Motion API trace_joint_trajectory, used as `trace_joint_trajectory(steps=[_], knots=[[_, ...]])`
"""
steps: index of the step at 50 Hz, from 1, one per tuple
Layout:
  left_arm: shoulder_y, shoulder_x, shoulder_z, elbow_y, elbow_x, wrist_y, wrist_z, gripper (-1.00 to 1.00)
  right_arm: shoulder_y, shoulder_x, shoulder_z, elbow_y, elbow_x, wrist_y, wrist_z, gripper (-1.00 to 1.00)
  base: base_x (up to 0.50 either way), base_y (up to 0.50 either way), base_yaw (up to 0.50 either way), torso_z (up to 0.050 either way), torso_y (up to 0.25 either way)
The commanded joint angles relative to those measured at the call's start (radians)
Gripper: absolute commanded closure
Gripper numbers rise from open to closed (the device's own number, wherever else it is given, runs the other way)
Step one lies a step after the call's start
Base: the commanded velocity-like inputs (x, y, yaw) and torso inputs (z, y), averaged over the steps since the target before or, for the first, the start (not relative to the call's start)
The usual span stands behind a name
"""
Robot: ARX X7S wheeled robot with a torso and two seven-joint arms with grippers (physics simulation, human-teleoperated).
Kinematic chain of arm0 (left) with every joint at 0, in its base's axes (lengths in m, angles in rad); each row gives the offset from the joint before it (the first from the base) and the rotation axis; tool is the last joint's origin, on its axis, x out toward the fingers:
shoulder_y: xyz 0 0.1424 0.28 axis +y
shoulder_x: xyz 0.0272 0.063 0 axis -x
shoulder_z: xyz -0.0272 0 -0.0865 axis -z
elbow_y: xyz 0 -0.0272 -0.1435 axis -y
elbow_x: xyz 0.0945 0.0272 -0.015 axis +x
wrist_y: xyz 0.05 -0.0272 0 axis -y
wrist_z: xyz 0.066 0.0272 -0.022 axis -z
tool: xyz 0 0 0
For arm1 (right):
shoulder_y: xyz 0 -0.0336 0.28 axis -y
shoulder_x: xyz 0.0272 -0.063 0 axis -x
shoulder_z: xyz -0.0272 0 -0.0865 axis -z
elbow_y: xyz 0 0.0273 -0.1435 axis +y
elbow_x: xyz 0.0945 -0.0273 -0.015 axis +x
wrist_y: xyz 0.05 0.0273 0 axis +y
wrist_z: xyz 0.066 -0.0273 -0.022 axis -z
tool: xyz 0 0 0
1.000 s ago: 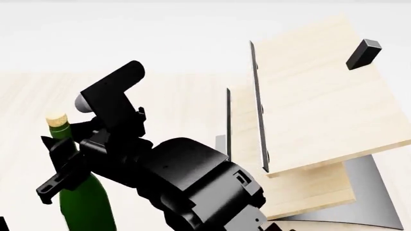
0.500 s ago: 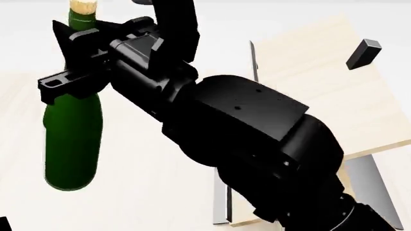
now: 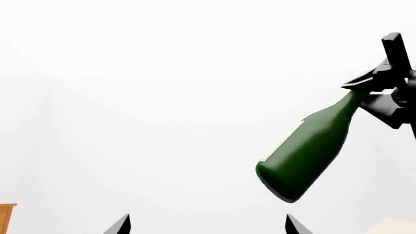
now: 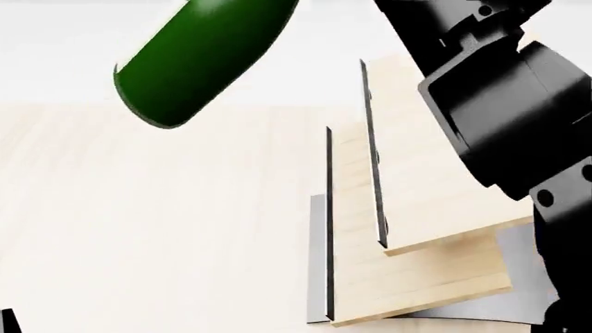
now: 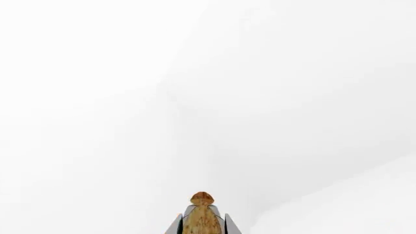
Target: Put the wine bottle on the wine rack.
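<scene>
The dark green wine bottle (image 4: 199, 55) hangs in the air, tilted, base down-left, its neck out of the head view at the top. In the left wrist view the bottle (image 3: 305, 153) is held at the neck by my right gripper (image 3: 383, 92). In the right wrist view the tan cork (image 5: 202, 217) sits between the shut fingertips of my right gripper (image 5: 202, 225). The wine rack (image 4: 416, 208), two tilted light-wood boards with dark edge lips on a grey base, stands right of and below the bottle. My left gripper (image 3: 206, 228) is open and empty, only its fingertips showing.
My black right arm (image 4: 504, 111) crosses in front of the rack's upper board and hides its peg. The pale wooden tabletop (image 4: 157, 229) spreads to the left of the rack. An orange-brown cabinet corner (image 3: 5, 218) shows at the edge of the left wrist view.
My right arm has lifted the bottle from upright at the left to high up and tilted, its base swinging down-left. The arm has moved right, across the rack's upper board.
</scene>
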Motion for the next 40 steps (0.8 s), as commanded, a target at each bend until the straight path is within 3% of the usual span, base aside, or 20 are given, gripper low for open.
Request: trace_joint_trajectory(steps=[1, 18, 40], knots=[[-0.004, -0.003, 0.003, 0.0, -0.001, -0.011, -0.003, -1.0, -0.024, 0.069, 0.157, -0.017, 0.061, -0.072, 0.096, 1.0, 0.0, 0.0, 0.0, 0.0, 0.0], [-0.011, -0.005, 0.014, -0.019, 0.007, -0.005, -0.009, -1.0, -0.12, 0.124, 0.282, 0.049, 0.065, -0.171, 0.121, 1.0, 0.0, 0.0, 0.0, 0.0, 0.001], [-0.014, -0.014, 0.015, -0.014, 0.003, -0.011, -0.017, -1.0, -0.203, 0.187, 0.311, 0.114, 0.061, -0.159, 0.029, 1.0, 0.0, 0.0, 0.0, 0.0, 0.0]])
